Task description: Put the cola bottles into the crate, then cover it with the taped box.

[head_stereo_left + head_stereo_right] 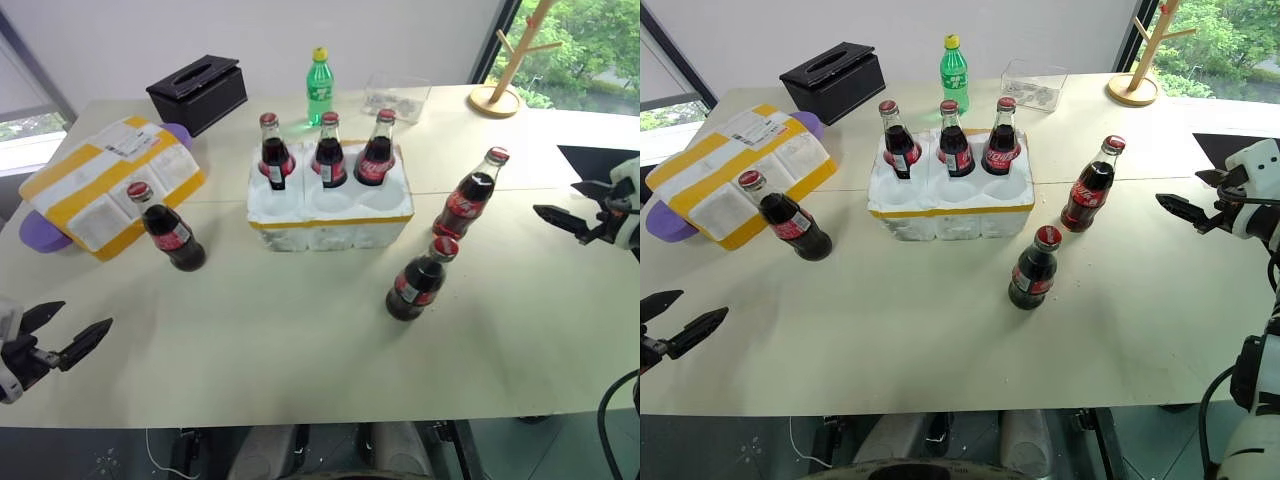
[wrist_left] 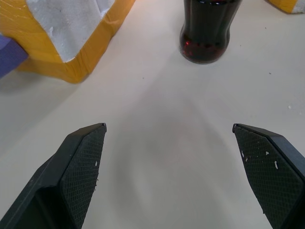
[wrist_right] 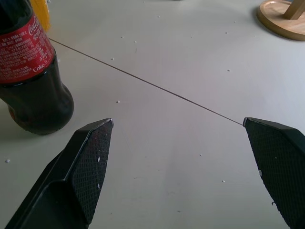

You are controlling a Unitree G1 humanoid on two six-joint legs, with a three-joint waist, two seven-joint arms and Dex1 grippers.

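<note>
The left gripper (image 1: 66, 334) is held open and empty. The taped box (image 1: 105, 183) is seen at the table's (image 1: 300, 340) left, one cola bottle (image 1: 168, 230) just beside it. Three bottles (image 1: 329, 152) are seated in the crate's (image 1: 330, 215) back wells; two bottles (image 1: 440, 245) are stood right of it. The right gripper (image 1: 575, 205) is held open, empty.

Six cola bottles (image 1: 276, 152); one crate (image 1: 330, 215); one taped box (image 1: 105, 183); one green bottle (image 1: 319, 87); one tissue box (image 1: 198, 92).
</note>
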